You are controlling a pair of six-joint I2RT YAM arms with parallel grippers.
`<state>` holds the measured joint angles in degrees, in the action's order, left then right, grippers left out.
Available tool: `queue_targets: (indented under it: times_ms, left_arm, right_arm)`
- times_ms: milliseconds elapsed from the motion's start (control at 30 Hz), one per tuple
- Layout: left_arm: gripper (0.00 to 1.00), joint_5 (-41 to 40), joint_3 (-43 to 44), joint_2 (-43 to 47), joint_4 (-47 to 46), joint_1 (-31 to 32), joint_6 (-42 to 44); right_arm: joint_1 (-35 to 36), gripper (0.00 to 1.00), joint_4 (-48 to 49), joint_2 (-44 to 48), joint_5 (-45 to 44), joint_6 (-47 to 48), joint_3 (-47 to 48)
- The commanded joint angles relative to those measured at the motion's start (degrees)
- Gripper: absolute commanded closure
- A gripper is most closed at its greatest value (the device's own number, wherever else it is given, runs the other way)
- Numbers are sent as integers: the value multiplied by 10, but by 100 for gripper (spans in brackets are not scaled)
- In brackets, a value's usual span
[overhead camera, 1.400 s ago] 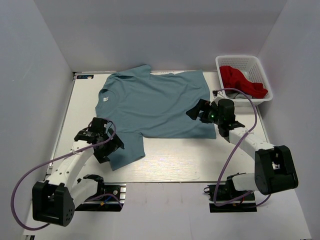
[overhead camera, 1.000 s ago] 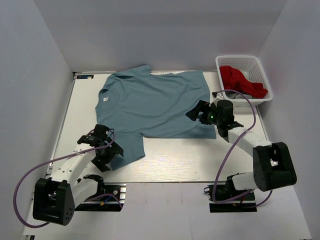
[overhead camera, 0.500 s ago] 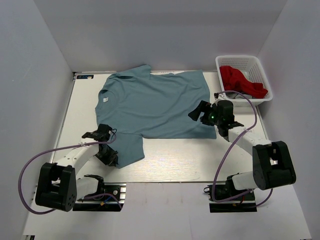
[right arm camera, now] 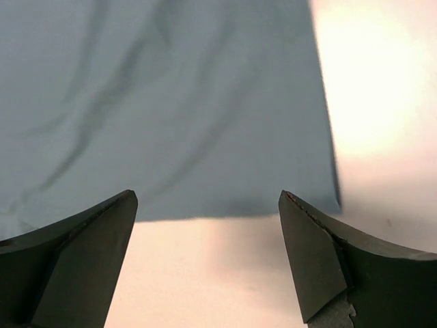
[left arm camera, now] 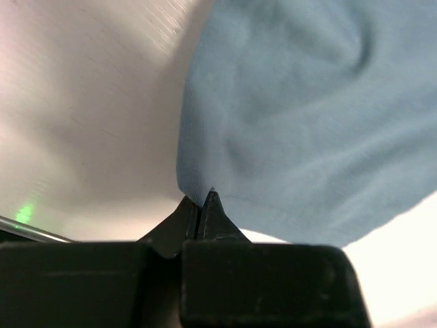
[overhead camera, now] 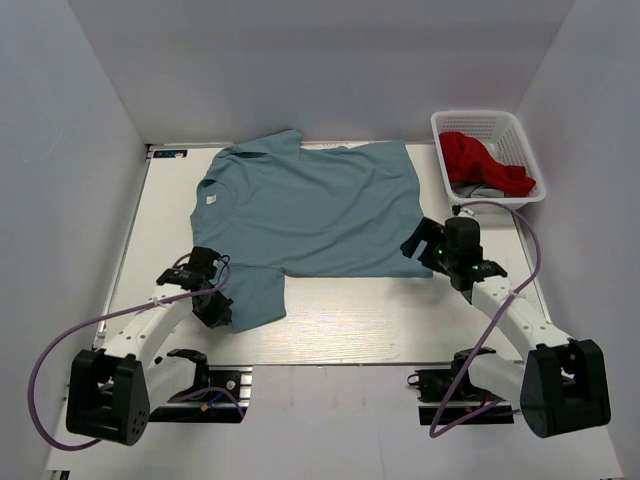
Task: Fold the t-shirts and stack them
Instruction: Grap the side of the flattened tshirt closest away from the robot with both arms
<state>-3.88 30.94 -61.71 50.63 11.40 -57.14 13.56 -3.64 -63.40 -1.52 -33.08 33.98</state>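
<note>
So the grey-blue t-shirt (overhead camera: 310,210) lay spread flat across the middle of the worktop (overhead camera: 340,325), collar toward the far left and hem toward the right. The left tool (left arm camera: 199,198) was pinched tight on the edge of the near-left sleeve (overhead camera: 250,295), with just a sliver of fabric caught between the tips. The right tool (right arm camera: 208,198) hung gaping wide near the shirt's near-right hem corner (right arm camera: 321,184), gripping nothing; the wrist view showed the hem edge just beyond its fingertips.

My take: this looked like the setup for the first fold, both near corners grabbed and carried across together. The left grip seemed pretty thin, so I'd have lifted gently so it didn't slip out. The right one needed to push forward until the hem corner sat properly between the fingers, dip to the worktop, then close, catching both layers if possible. Then raise both evenly so the cloth didn't skew.

The white lattice basket (overhead camera: 470,122) at the far right held a red garment (overhead camera: 480,160), well apart from all this.
</note>
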Motion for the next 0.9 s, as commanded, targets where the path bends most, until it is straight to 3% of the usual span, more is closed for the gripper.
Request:
queue_targets:
  times_ms: [0, 333, 533, 600, 700, 867]
  left_arm:
    - [100, 10, 25, 27, 11, 0, 10]
    - [100, 30, 13, 40, -1, 0, 15]
    - [100, 19, 13, 71, 4, 0, 10]
    - [100, 29, 13, 71, 4, 0, 10]
    - [100, 35, 19, 71, 18, 0, 10]
    - [100, 70, 41, 59, 70, 0, 26]
  right_arm:
    - [-2, 10, -75, 15, -37, -24, -29]
    - [-2, 20, -4, -73, -30, -98, -70]
    - [-5, 34, 9, -129, -70, -124, -59]
    - [-4, 50, 0, -137, -79, -138, -54]
    - [-5, 98, -27, -126, -81, -135, -53]
    - [-1, 100, -134, -62, -96, -100, -51]
